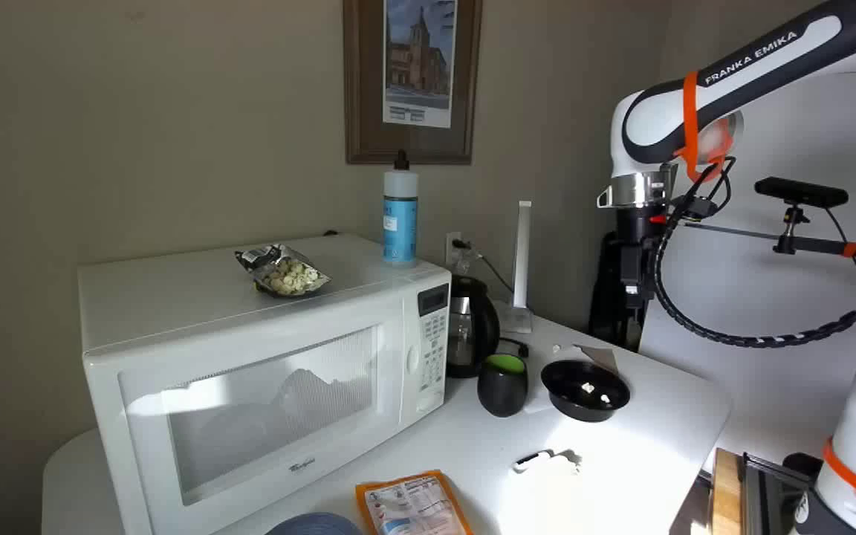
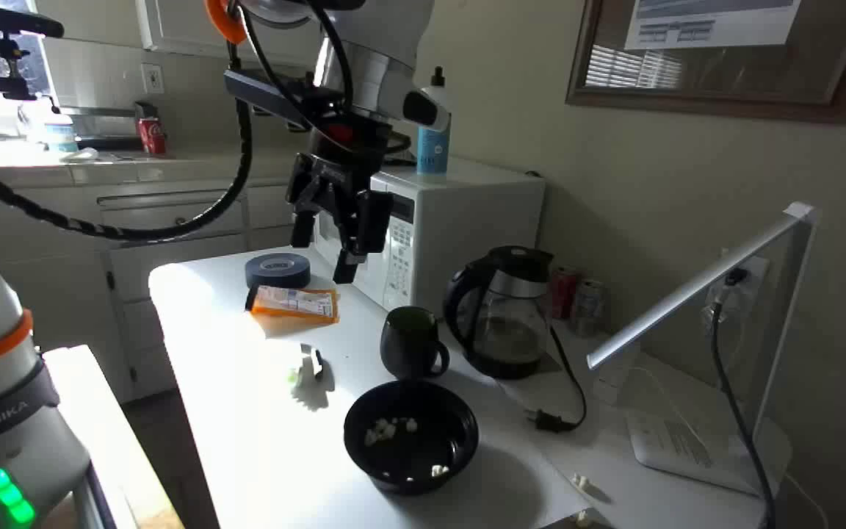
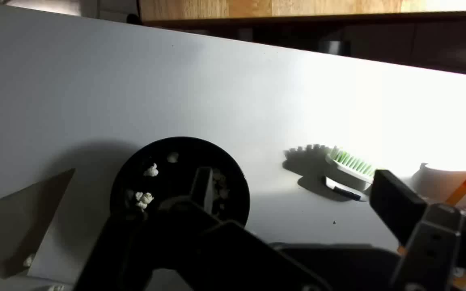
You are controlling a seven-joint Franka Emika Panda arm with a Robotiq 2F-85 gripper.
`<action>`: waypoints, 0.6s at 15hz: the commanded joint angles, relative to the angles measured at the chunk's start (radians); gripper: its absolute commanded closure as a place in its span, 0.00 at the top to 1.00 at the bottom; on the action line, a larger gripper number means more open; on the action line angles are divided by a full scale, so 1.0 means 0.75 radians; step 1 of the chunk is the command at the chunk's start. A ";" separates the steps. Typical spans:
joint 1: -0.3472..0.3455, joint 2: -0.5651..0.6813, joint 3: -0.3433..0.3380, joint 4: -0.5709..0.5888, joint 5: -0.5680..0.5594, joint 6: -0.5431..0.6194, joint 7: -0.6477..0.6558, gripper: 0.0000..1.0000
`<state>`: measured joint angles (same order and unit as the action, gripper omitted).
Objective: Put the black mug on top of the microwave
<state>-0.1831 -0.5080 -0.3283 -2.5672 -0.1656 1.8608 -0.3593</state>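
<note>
The black mug stands upright on the white table, beside the front right corner of the microwave. It has a green inside, and its loop handle shows in an exterior view, where the mug stands between the bowl and the microwave. My gripper is open and empty, held high above the table and apart from the mug. In an exterior view the gripper hides part of the microwave's front. In the wrist view the fingers are wide apart; I cannot make out the mug there.
A popcorn bag and a blue bottle stand on the microwave. A kettle stands behind the mug. A black bowl with popcorn is near the mug. A brush, orange packet and tape roll lie on the table.
</note>
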 commanded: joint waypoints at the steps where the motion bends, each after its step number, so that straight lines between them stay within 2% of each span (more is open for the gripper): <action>1: -0.016 0.002 0.015 0.002 0.008 -0.002 -0.006 1.00; 3: -0.008 0.075 0.005 0.058 0.163 -0.035 0.121 1.00; 9: -0.034 0.345 -0.036 0.237 0.452 0.075 0.286 1.00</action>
<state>-0.1889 -0.3815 -0.3405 -2.4685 0.0820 1.8821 -0.1902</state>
